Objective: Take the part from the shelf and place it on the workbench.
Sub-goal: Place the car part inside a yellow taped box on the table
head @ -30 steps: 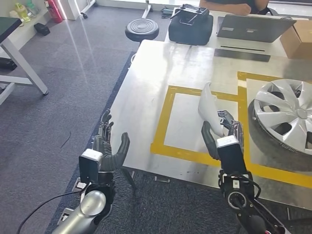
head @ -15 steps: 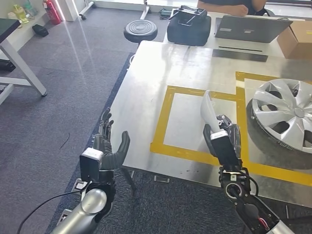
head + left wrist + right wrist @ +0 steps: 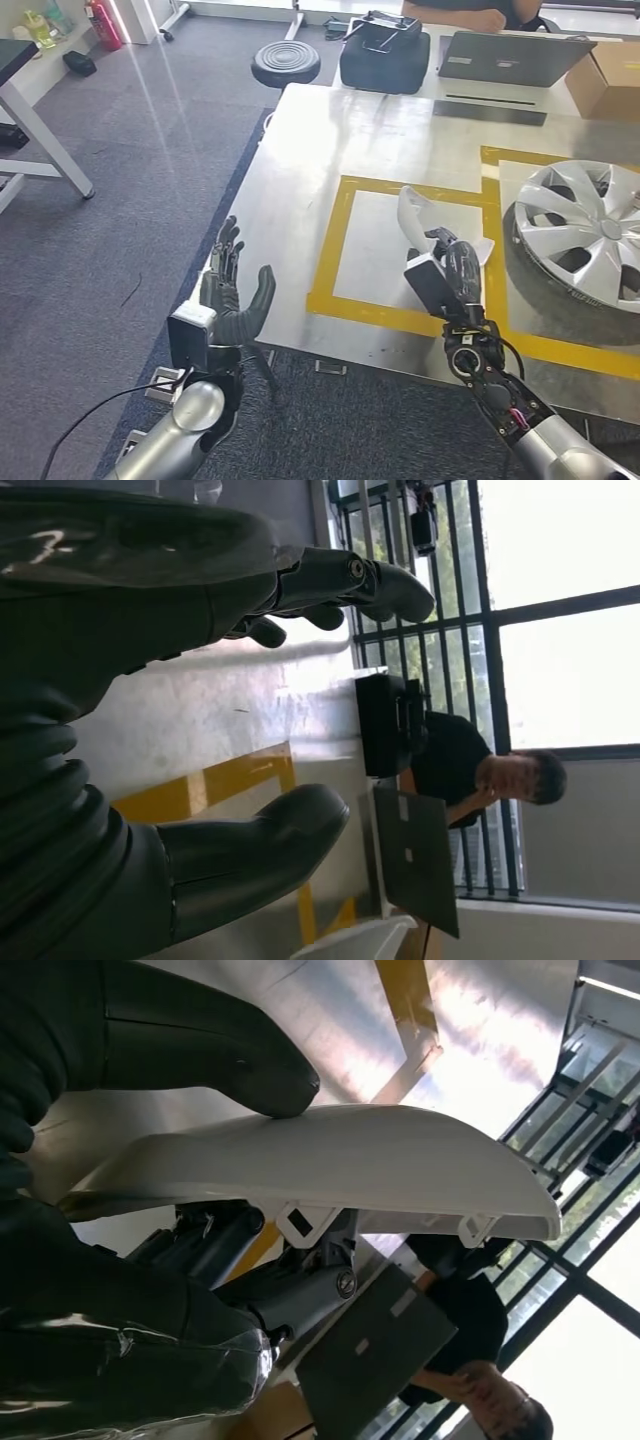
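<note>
The part is a white curved plastic shell (image 3: 417, 215) with clips on its inner side (image 3: 362, 1160). My right hand (image 3: 453, 270) grips it between thumb and fingers, low over the steel workbench (image 3: 302, 190), inside the yellow-taped square (image 3: 337, 250). The part lies tilted toward the left. My left hand (image 3: 234, 295) hovers open by the workbench's near left edge, fingers (image 3: 355, 580) spread and nothing in them.
A silver wheel cover lies at the right of the bench. Behind it stand a black case (image 3: 389, 55), a laptop (image 3: 509, 58) and a cardboard box (image 3: 611, 80); a person sits there (image 3: 483, 775). A round stool (image 3: 284, 62) stands left.
My right hand has turned and tipped the part from upright toward lying flat, shifting it a little left. My left hand rose slightly toward the bench edge.
</note>
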